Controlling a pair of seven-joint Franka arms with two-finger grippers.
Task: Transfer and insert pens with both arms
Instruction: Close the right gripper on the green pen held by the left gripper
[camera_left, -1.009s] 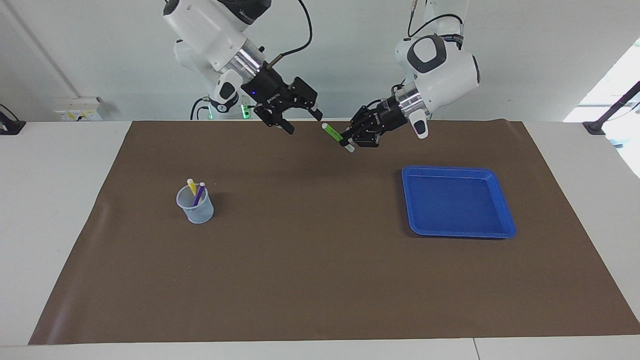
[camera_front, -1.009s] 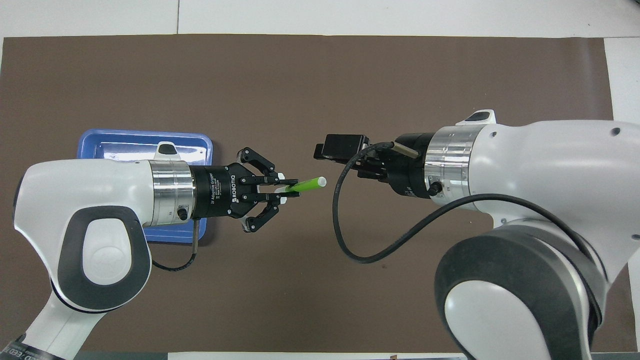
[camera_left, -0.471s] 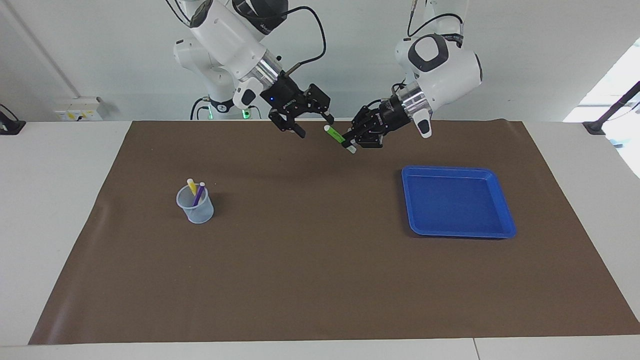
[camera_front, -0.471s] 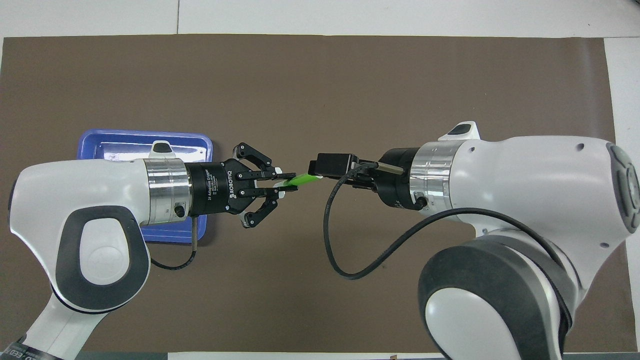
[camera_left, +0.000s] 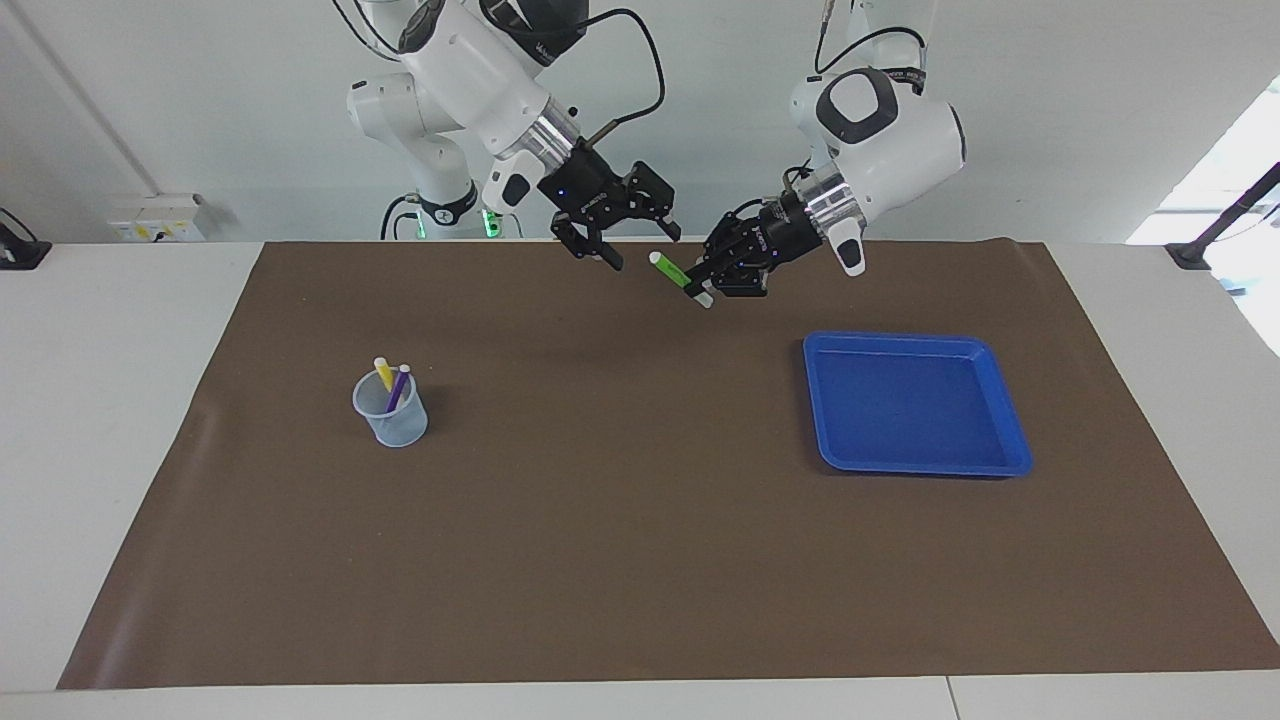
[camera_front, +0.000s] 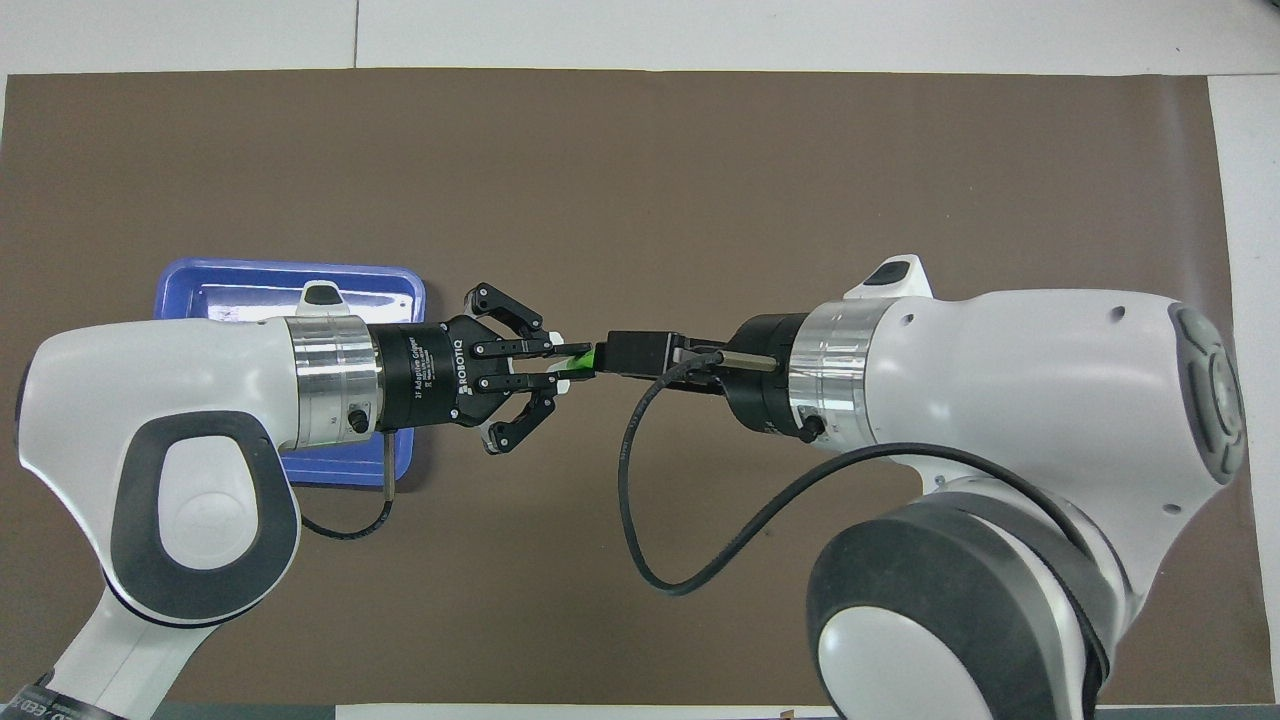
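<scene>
Two pens, yellow pen and purple pen, stand in the cup toward the right arm's end. Left gripper clamps the green pen in the air; right gripper is spread open around its tip.

From overhead, the green pen bridges both grippers beside the blue tray.

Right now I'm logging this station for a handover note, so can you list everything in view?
Green pen: one, green with pale tips, held in the air over the mat.
Yellow pen: one, in the cup.
Purple pen: one, in the cup.
Cup: one, clear bluish, toward the right arm's end.
Tray: one, blue, toward the left arm's end.
Mat: one, brown, covering the table.
Left gripper: black, shut on the green pen.
Right gripper: black, open, at the pen's free end.
</scene>
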